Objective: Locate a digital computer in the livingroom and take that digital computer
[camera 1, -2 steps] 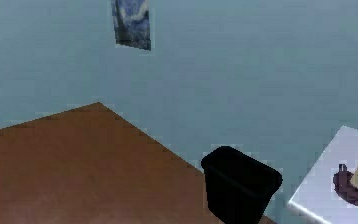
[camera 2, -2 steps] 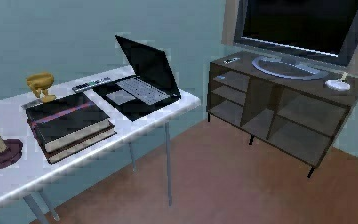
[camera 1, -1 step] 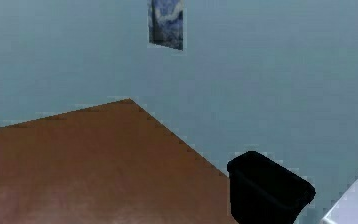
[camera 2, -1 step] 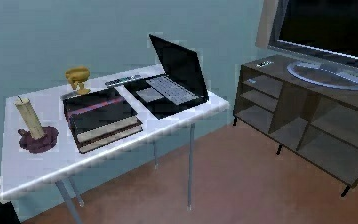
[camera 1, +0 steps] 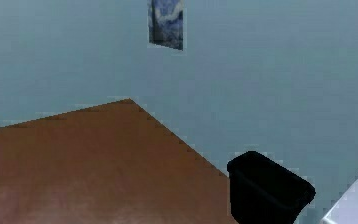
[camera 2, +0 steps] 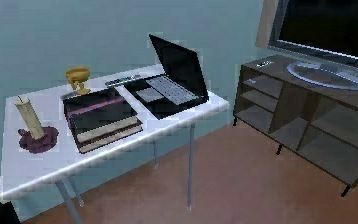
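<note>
Sitting open on white table (camera 2: pixel 62 160) was black laptop (camera 2: pixel 172 82), at tabletop's right end in arm side view. Stack of books (camera 2: pixel 104 118) lay just left of it, gold cup (camera 2: pixel 79 78) behind them, candle (camera 2: pixel 29 122) at left end. TV stand (camera 2: pixel 305 112) stood nearby. Gripper state: couldn't tell.

TV (camera 2: pixel 322 25) cut by arm side view's top and right edges; stand (camera 2: pixel 287 110) under it runs off the right. Grey item (camera 2: pixel 264 63) on stand top: too small to tell. Forward view: bin (camera 1: pixel 270 190) clipped at bottom, wall picture (camera 1: pixel 168 22) clipped at top, white corner (camera 1: pixel 353 206) at bottom right, unidentifiable.
</note>
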### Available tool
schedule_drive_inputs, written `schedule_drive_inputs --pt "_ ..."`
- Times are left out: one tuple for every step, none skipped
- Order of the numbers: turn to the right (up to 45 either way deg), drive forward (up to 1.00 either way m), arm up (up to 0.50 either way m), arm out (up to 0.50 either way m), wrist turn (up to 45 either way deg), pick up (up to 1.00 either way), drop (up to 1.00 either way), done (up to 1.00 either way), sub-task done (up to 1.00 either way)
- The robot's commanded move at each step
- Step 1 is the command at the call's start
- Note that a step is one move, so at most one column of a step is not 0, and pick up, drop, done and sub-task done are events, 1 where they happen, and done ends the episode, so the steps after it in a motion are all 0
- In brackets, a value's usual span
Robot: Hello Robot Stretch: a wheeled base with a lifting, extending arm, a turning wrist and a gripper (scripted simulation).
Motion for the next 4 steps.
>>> schedule_drive_inputs --pt "0.0 0.00 0.38 0.00 0.0 0.00 0.00 0.00 0.00" --pt "0.0 0.00 0.00 0.44 0.0 0.00 0.00 0.00 0.00" --pt "0.0 0.00 0.00 0.00 45.0 0.00 0.00 0.00 0.00" --pt "0.0 0.00 0.00 0.00 45.0 0.00 0.00 0.00 0.00"
